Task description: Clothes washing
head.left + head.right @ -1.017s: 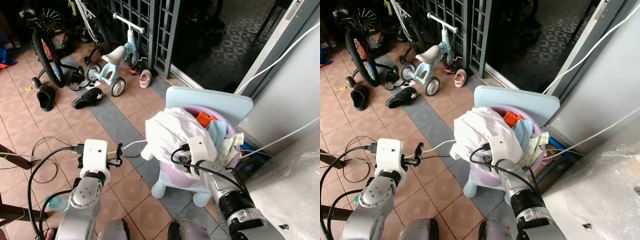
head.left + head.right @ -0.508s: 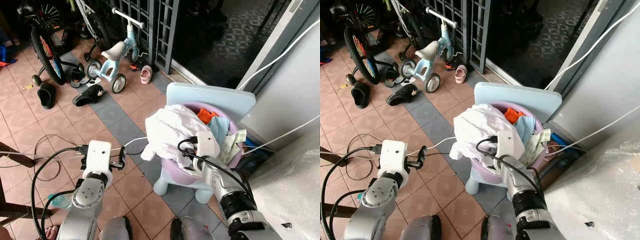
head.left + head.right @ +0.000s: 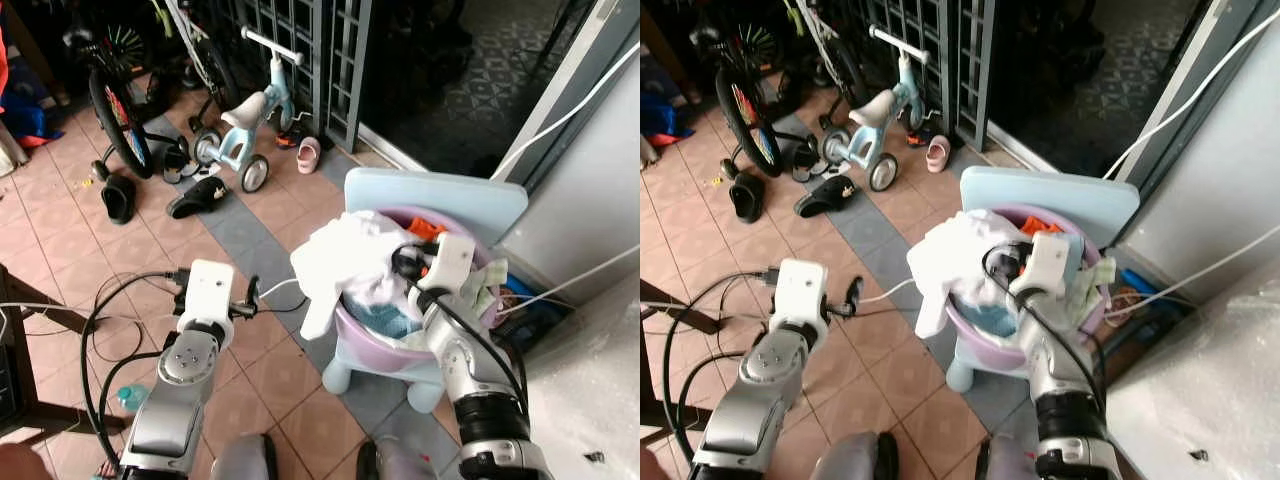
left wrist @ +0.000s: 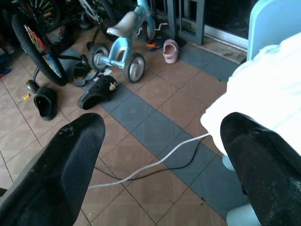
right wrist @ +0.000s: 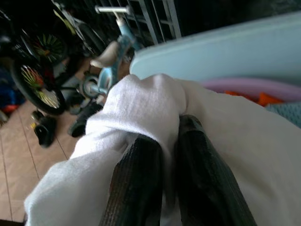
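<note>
Right gripper (image 5: 162, 155), fingers pinched on a fold of the white garment (image 3: 345, 265) above the purple laundry basin (image 3: 375, 345), which sits on a pale blue child's chair (image 3: 435, 195). Left gripper (image 4: 160, 160), fingers spread wide, hovers over the tiled floor (image 3: 120, 260) to the left.

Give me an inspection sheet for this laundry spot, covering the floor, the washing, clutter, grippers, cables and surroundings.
Surface: tiled floor, brown and grey.
Job's things: purple basin of clothes on a pale blue child's chair; white garment hanging over the rim.
Clutter: balance bike, bicycle wheel, black sandals, pink shoe.
Grippers: right gripper shut on the white garment; left gripper open, above the floor.
Cables: white cable across the tiles.
Surroundings: metal gate.
</note>
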### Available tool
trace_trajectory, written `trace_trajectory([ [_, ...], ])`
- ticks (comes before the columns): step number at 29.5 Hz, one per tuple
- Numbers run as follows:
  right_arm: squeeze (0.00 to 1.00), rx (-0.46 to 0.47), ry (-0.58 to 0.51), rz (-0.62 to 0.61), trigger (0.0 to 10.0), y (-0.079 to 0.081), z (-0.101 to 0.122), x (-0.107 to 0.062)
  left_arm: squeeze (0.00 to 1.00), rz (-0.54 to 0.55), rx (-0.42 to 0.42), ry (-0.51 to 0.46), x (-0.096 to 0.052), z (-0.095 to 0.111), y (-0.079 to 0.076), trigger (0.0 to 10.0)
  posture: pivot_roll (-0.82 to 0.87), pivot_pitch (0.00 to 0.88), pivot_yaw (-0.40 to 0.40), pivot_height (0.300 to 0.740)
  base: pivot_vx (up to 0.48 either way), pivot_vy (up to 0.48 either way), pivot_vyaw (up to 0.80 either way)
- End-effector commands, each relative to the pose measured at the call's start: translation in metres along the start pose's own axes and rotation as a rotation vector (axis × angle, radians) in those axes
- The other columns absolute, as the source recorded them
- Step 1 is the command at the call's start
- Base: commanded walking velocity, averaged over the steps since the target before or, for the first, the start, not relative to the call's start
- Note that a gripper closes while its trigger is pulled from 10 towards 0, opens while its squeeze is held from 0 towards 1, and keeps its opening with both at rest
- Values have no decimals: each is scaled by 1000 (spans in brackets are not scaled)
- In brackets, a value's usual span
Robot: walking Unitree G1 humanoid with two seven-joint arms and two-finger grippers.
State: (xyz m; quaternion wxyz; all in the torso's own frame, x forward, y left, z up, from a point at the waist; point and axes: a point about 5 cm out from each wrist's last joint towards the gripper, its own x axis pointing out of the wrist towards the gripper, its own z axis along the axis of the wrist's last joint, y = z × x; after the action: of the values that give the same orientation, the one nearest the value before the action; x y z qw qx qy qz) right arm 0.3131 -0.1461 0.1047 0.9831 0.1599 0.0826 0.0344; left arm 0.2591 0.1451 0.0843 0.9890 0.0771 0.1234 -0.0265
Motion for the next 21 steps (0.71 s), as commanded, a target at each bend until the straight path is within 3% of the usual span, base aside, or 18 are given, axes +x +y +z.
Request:
trace_trajectory([
  [1,0,-16,-118,62,0,11,30,0,0,36,-26,42,1,-9,4,10000,-22,31,30,740,0,0,0],
  [4,0,-33,-231,58,0,10,60,1,0,26,12,14,2,-6,-1,10000,-17,23,25,740,0,0,0],
  [10,0,-60,-272,27,0,1,74,-2,0,27,-15,-17,5,-2,-2,10000,-20,11,25,740,0,0,0],
  [14,0,-93,-153,53,0,-1,52,-2,0,10,-10,-10,8,-3,-5,10000,-23,7,26,740,0,0,0],
  [15,0,-191,20,104,275,1,19,-6,0,2,-6,-12,9,-3,-6,10000,-25,8,27,740,0,0,0],
  [16,0,-236,66,109,2235,0,8,-9,0,0,-5,-12,9,-3,-6,10000,-27,8,28,740,0,0,0],
  [17,0,-292,132,72,10000,-7,-7,-14,0,-3,-4,-10,9,-3,-6,10000,-27,9,28,740,0,0,0],
  [18,0,-312,162,44,10000,-11,-14,-17,0,-5,-3,-8,9,-3,-6,10000,-28,9,29,740,0,0,0],
  [19,647,-334,191,-3,10000,-18,-19,-19,0,-6,-1,-5,9,-4,-7,10000,-28,10,28,740,0,0,0],
  [20,647,-349,207,-34,10000,-22,-22,-21,0,-7,0,-3,9,-4,-7,10000,-28,10,28,740,0,0,0],
  [21,1000,-356,221,-81,10000,-29,-25,-23,0,-7,0,-3,9,-4,-7,10000,-28,10,28,740,0,0,0],
])
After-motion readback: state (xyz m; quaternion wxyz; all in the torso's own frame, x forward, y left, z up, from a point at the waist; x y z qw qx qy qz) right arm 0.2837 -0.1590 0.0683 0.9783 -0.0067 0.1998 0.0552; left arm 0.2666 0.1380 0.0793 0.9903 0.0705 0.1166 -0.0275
